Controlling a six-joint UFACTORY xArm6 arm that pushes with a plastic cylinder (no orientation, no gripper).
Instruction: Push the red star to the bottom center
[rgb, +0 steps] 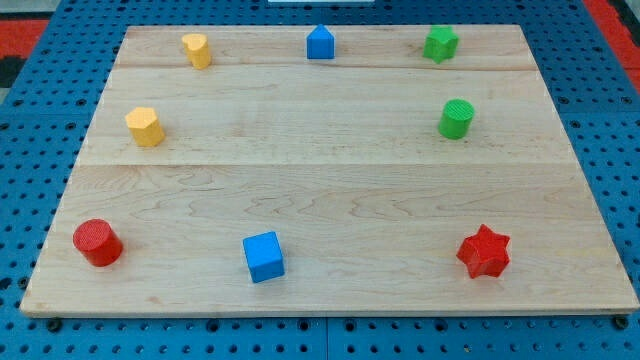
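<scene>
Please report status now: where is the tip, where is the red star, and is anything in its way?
My tip: not visible in camera view. Red star block: bottom right of wooden board, not yet at bottom center. Blue cube block: left of center along the bottom, near the target spot.

Wooden board (330, 140) carries 7 non-task blocks: yellow block (197, 49), yellow hexagonal block (145, 126), blue pentagonal block (320, 43), green star (440, 44), green cylinder (456, 118), red cylinder (97, 242), blue cube (264, 256).

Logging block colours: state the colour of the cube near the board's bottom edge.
Blue. The cube shows clearly in the camera view, left of the red star.
</scene>
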